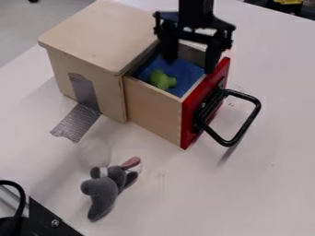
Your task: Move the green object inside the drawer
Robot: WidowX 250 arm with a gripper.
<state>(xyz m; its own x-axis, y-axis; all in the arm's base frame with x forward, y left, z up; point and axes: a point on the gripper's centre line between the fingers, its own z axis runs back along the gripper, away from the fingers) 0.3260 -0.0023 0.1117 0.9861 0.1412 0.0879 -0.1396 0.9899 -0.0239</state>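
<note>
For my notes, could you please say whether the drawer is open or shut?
The drawer is open, jutting from the box, with the green object visible inside.

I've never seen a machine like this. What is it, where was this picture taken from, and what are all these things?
The black machine is a robot arm, coming in from the top edge. Its gripper works like a simple hand with two fingers. They are apart, with nothing held between them, above an open drawer.

A fixed camera took this one picture, looking down at a slant on the white table.

Inside the drawer, the green object lies on something blue. The drawer has a red front and a black handle, and it slides out of a wooden box with silvery tape on its side. Nearby lies a grey soft toy.
</note>
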